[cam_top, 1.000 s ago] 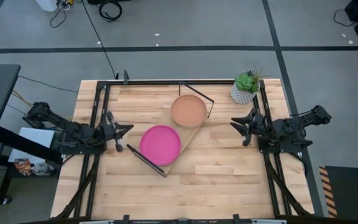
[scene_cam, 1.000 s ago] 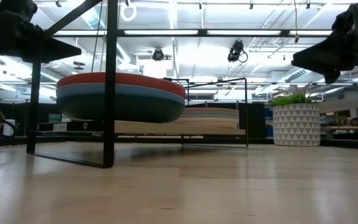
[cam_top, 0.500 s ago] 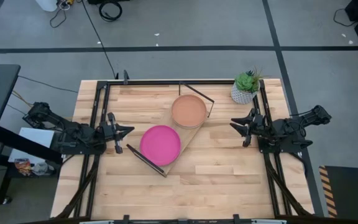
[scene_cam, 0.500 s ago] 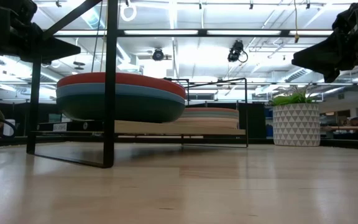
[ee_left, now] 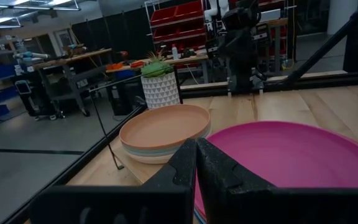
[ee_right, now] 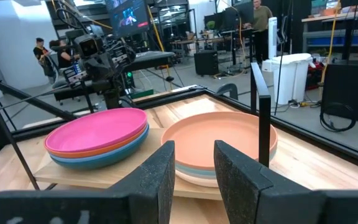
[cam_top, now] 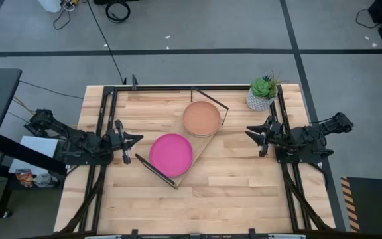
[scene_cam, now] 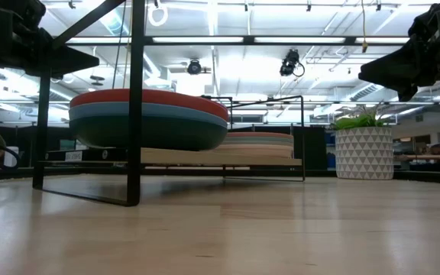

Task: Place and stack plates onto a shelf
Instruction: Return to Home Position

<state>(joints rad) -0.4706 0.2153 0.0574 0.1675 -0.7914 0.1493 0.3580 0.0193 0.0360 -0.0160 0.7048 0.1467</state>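
The shelf (cam_top: 203, 141) lies slantwise across the middle of the table, a pale board with black wire frames at its two short ends. Two stacks of plates rest on it: one topped by a pink plate (cam_top: 171, 154) at its near-left end, one topped by a tan plate (cam_top: 201, 118) at its far-right end. In the right wrist view, orange and blue plates show under the pink plate (ee_right: 98, 132). My left gripper (cam_top: 136, 138) hangs shut at the table's left side, short of the pink stack. My right gripper (cam_top: 249, 131) hangs open at the right side, apart from the tan stack (ee_right: 219, 140).
A potted plant (cam_top: 262, 93) in a white patterned pot stands at the far right corner, close to my right arm. Black frame rails (cam_top: 105, 119) run along the table's left, right and far edges. Bare tabletop (cam_top: 237, 186) lies near the front edge.
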